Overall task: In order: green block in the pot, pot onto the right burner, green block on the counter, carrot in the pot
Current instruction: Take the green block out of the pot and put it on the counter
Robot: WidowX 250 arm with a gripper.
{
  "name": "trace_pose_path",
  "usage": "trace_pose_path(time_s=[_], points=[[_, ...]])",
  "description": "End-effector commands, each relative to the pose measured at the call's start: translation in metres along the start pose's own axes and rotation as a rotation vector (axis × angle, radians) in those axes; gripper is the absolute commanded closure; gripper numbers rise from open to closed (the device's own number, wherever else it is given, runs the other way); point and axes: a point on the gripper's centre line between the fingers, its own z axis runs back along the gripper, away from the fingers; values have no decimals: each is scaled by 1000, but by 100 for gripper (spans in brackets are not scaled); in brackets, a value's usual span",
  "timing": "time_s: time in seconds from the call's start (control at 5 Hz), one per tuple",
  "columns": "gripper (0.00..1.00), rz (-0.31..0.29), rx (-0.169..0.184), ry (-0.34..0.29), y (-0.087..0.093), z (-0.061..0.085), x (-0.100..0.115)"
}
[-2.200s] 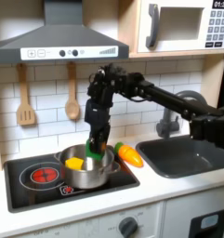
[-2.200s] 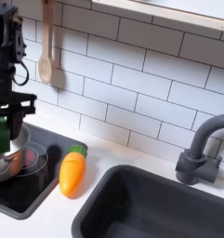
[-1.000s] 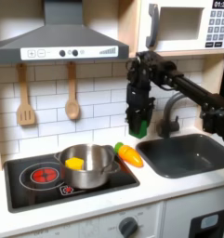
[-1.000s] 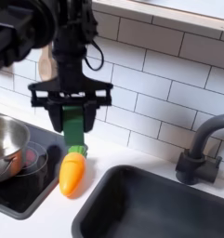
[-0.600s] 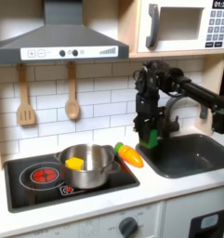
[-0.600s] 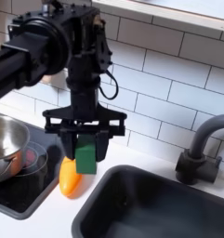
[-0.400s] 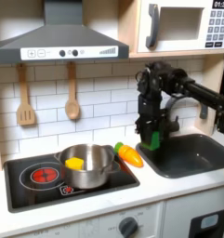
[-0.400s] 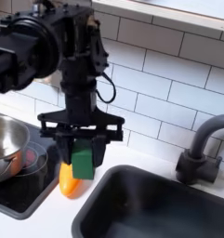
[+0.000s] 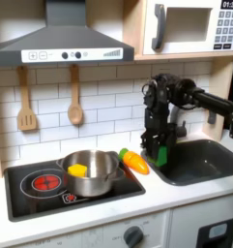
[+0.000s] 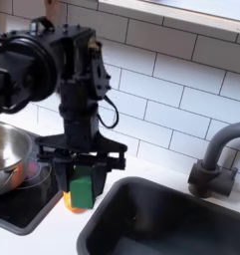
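My gripper [image 9: 159,154] is shut on the green block [image 9: 160,156] and holds it low over the counter [image 9: 181,198], between the cooktop and the sink. In the second exterior view the gripper [image 10: 82,183] hangs upright, and the green block [image 10: 81,190] is just above the pale counter [image 10: 47,235]. The carrot [image 9: 134,161] lies at the cooktop's back corner, just to the first exterior view's left of the block; its orange body [image 10: 66,197] peeks out behind the block. The pot [image 9: 92,172] stands on the cooktop, hiding the right burner, with a yellow chunk [image 9: 78,170] inside.
The dark sink [image 9: 196,161] lies to the first exterior view's right of the gripper, with a grey faucet [image 10: 215,159] behind it. A red ring [image 9: 45,181] shows on the black cooktop beside the pot [image 10: 4,159]. Wooden utensils [image 9: 74,107] hang on the tiled wall.
The gripper lifted the green block out of the pot, carried it to the first exterior view's right past the carrot, and has lowered it close to the counter beside the sink.
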Motion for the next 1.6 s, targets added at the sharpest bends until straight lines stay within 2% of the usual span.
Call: trace_pose_path(time_s=[0.0, 0.2, 0.4, 0.6, 0.8, 1.0, 1.2, 1.4], points=[[100, -64, 23, -25, 3, -11, 8], [100, -79, 7, -32, 2, -9, 8], [100, -106, 1, -18, 0, -16, 7], [100, -112, -2, -17, -2, -16, 6], [28, -95, 5, -18, 3, -15, 8], [0, -94, 6, -8, 4, -16, 8], [0, -98, 1, -14, 6, -14, 9], [0, -86, 8, -47, 16, -3, 19]])
